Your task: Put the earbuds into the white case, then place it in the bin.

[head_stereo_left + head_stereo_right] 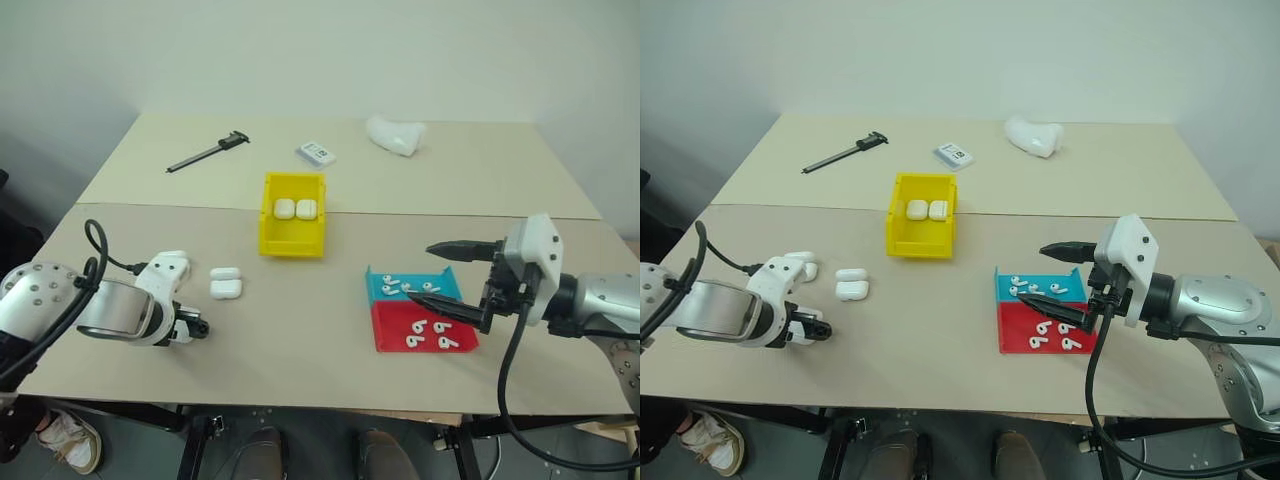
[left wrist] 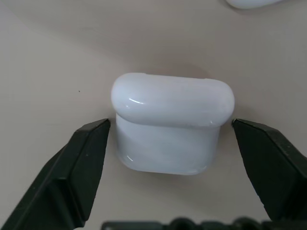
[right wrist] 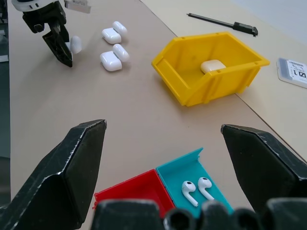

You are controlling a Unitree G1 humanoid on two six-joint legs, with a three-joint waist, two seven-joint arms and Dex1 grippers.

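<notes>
- A white case (image 2: 172, 127) is bracketed by the left gripper (image 2: 172, 143): one black finger (image 2: 79, 163) on each side, a thin gap visible at both, so it is not clamped and the jaws stand apart.
- The case lies on the table (image 1: 300, 330), lid open, seam line visible, glossy, rounded corners.
- In the head view the left gripper (image 1: 190, 328) is pointed down at the table near its left front edge; that case is hidden there behind the wrist.
- Two more cases (image 1: 226, 283) lie just to the right of it, side by side, lids open.
- The right gripper (image 1: 452, 280) is held above the trays, jaws wide apart, nothing between them.
- Earbuds (image 1: 430, 335) are scattered in the red tray (image 1: 385, 330); more lie in the blue tray (image 1: 378, 290) touching it behind.
- The yellow bin (image 1: 292, 240) sits mid-table with two cases (image 1: 294, 208) inside.
- The right wrist view gives what the head view lacks: the left fingers from the side with a case (image 3: 75, 44) between them, and one earbud pair (image 3: 196, 188) up close in the blue tray.
- At the far edge are seen a caliper (image 1: 208, 151), a small card (image 1: 316, 153) and a lumpy white object (image 1: 395, 134).
</notes>
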